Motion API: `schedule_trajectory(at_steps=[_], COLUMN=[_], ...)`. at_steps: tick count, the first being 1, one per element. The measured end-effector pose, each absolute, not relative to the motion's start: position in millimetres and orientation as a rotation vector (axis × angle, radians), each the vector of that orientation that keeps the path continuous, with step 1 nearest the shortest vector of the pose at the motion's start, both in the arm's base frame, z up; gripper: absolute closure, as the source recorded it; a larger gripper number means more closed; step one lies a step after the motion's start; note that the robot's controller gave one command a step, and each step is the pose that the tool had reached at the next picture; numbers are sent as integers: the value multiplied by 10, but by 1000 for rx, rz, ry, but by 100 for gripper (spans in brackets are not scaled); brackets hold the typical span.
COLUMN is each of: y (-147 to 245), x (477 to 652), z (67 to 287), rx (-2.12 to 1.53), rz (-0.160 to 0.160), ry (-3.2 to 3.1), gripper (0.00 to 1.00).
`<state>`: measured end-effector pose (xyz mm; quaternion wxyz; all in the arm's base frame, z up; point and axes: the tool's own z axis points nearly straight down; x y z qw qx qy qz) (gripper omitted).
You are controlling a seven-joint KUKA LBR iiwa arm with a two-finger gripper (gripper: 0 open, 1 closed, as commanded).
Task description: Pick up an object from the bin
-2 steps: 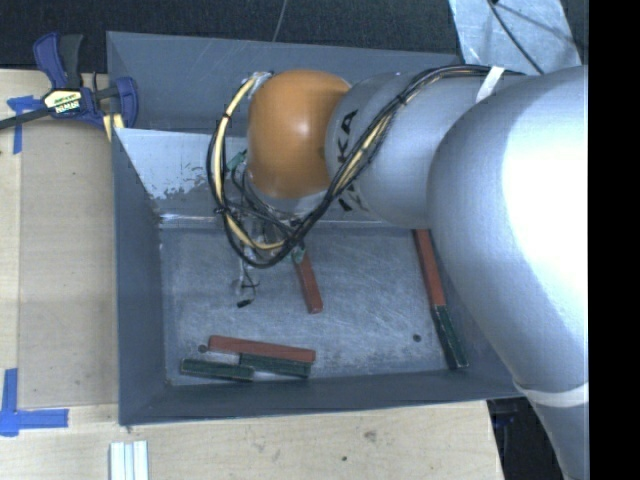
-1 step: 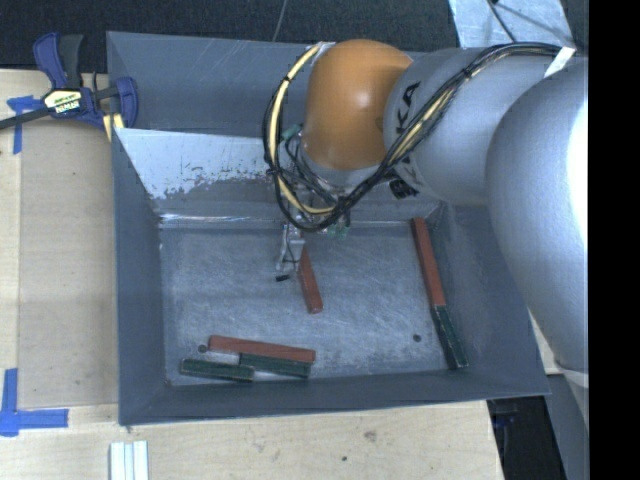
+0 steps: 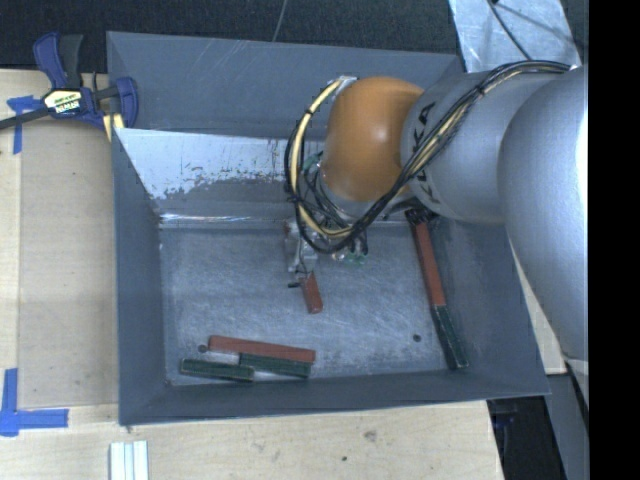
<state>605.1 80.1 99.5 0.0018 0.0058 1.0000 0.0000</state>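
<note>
Grey metal walls enclose the bin (image 3: 135, 298), and near the middle of its floor the gripper (image 3: 299, 266) hangs at the far end of a short reddish-brown block (image 3: 313, 296). Whether it is open or clamped on the block cannot be told. Along the bin's front edge lie a reddish-brown bar (image 3: 262, 349) and dark green bars (image 3: 245, 370), side by side. By the right wall, a long reddish-brown stick (image 3: 430, 263) runs into a dark green stick (image 3: 451, 340).

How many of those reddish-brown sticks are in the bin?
3. A short stick lies mid-floor, a long stick lies along the right wall, and a third stick lies by the front wall, beside dark green sticks. The arm may hide more.
</note>
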Motion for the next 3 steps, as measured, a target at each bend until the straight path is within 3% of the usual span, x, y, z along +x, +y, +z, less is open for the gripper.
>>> schedule_trajectory(at_steps=[2,3], y=[801,752], x=[6051,5946], z=[995,1011], rx=[19,44], rz=[1,0], ry=[3138,3139], gripper=[100,100])
